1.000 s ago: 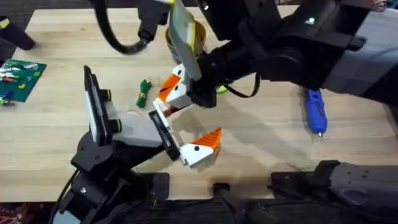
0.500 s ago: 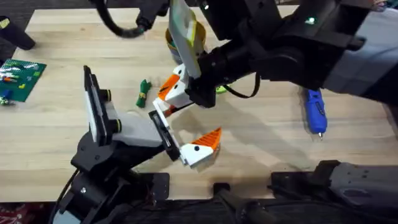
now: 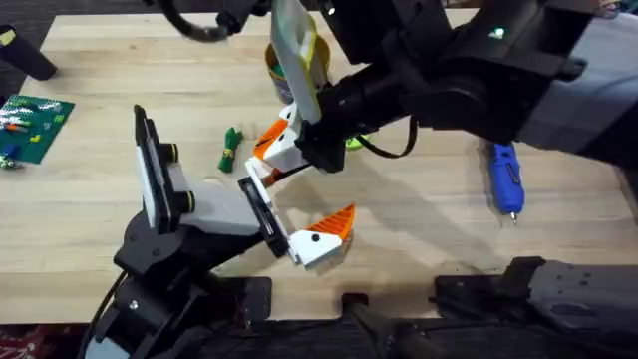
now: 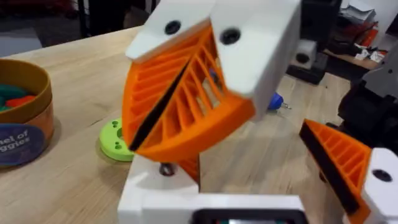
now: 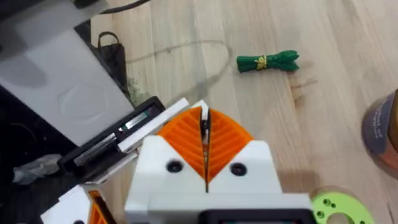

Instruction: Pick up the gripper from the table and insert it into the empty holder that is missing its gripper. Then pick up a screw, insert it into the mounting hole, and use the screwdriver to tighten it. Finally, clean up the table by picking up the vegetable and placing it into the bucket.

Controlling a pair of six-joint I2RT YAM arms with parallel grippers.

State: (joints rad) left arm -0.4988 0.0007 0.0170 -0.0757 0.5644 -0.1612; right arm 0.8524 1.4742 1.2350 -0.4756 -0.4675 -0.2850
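- Reaching across the table [image 3: 419, 219] from the right, the right gripper [image 5: 205, 134] is shut in front of a finger fixed to the left gripper, its orange ribbed pads pressed almost together with only a thin dark seam between them.
- That fixed finger lies on a diagonal. Its white base end is at the holder [image 3: 261, 214], and its orange end points away from it, toward the right.
- The holder is the black slotted bracket at the front of the white hand body [image 3: 209, 211] on the left arm. It runs crosswise to the finger's long axis.
- The twin finger [image 3: 324, 237] sits at the holder's near end, its orange tip pointing to the right.
- The left gripper [image 3: 284, 224] is open.
- The vegetable [image 3: 230, 148] lies flat on the table just left of the right gripper and apart from it. Its long axis runs roughly near to far.
- A lime-green ring [image 4: 115, 140] lies flat beside the bucket.
- The screwdriver [image 3: 505, 179] lies well apart on the right, with its bit pointing toward the near edge.
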